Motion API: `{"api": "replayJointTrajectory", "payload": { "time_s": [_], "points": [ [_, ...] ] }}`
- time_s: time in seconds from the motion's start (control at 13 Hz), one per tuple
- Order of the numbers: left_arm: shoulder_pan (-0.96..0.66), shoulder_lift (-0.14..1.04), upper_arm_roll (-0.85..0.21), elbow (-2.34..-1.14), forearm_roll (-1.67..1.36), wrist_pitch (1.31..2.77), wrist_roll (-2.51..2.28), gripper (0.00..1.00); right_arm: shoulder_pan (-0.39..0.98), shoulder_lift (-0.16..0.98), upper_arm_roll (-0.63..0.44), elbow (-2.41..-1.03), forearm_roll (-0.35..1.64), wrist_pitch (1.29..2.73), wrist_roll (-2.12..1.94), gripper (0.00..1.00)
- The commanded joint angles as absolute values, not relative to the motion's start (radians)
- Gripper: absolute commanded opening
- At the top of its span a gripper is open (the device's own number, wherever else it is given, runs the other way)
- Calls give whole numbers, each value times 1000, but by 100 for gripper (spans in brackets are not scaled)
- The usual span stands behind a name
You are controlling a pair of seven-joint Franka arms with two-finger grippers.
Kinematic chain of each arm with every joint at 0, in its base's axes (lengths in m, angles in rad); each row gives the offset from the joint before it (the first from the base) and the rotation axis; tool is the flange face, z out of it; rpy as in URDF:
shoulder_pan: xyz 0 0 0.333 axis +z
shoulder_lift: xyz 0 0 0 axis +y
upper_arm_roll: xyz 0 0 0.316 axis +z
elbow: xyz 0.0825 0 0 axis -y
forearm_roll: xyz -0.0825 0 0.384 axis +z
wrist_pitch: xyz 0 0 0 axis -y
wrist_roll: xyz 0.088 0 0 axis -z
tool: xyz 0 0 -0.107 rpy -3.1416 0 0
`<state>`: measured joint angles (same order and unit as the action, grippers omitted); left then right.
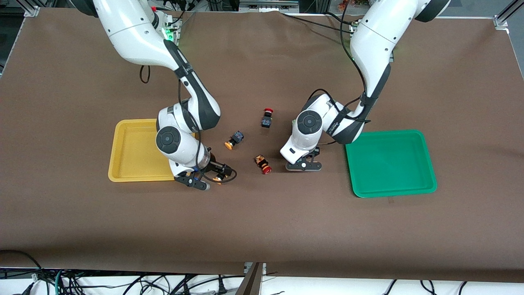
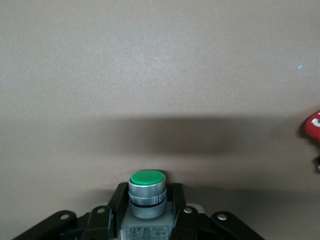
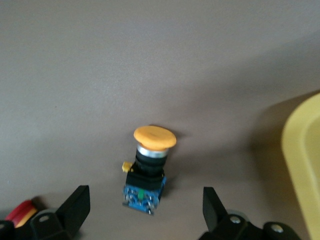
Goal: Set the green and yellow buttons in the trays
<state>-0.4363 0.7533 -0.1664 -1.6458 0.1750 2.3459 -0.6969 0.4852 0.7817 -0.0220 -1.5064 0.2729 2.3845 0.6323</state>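
Green button [image 2: 147, 192] upright in left tool [image 2: 147, 215].

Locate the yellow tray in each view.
Front view: yellow tray toward the right arm's end of the table, partly under that arm.
Right wrist view: only its rim, at the picture's edge.
Left wrist view: not in it.
Shared landmark: the open right gripper, beside the tray's corner.
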Motion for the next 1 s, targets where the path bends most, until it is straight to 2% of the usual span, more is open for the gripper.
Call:
{"api": "replayJointTrajectory", "payload": {
  "time_s": [0.0, 0.08, 0.15, 0.23, 0.38, 0.54, 0.62, 0.69, 0.77, 0.85, 0.92],
  "points": [
    [-428, 684, -163, -1651, 201, 2242, -680, 17, 497, 833, -18, -1482, 302, 2451, 658, 99],
    [-419, 663, -160, -1644, 201, 2211, -639, 17, 499, 838, -18, -1482, 304, 2454, 661, 98],
    [-391, 638, -160, -1641, 201, 2189, -596, 17, 500, 841, -18, -1483, 305, 2454, 663, 93],
    [-350, 621, -163, -1637, 201, 2157, -534, 18, 500, 842, -18, -1483, 305, 2454, 658, 81],
    [-264, 606, -161, -1632, 195, 2114, -317, 18, 499, 839, -18, -1483, 304, 2450, 646, 43],
    [-172, 606, -163, -1638, 195, 2074, -81, 18, 499, 831, -18, -1483, 305, 2442, 643, 19],
    [-138, 612, -161, -1650, 195, 2075, -2, 18, 497, 828, -20, -1483, 304, 2418, 641, 11],
    [-91, 621, -163, -1657, 196, 2079, 47, 18, 492, 810, -20, -1483, 302, 2377, 638, 8],
    [-57, 636, -163, -1667, 196, 2082, 90, 24, 486, 786, -26, -1482, 298, 2320, 635, 8],
    [-58, 644, -163, -1670, 193, 2082, 91, 71, 473, 761, -28, -1482, 293, 2268, 612, 8],
    [-63, 640, -163, -1675, 192, 2071, 83, 100, 453, 734, -29, -1482, 291, 2222, 554, 8]
  ]
}}
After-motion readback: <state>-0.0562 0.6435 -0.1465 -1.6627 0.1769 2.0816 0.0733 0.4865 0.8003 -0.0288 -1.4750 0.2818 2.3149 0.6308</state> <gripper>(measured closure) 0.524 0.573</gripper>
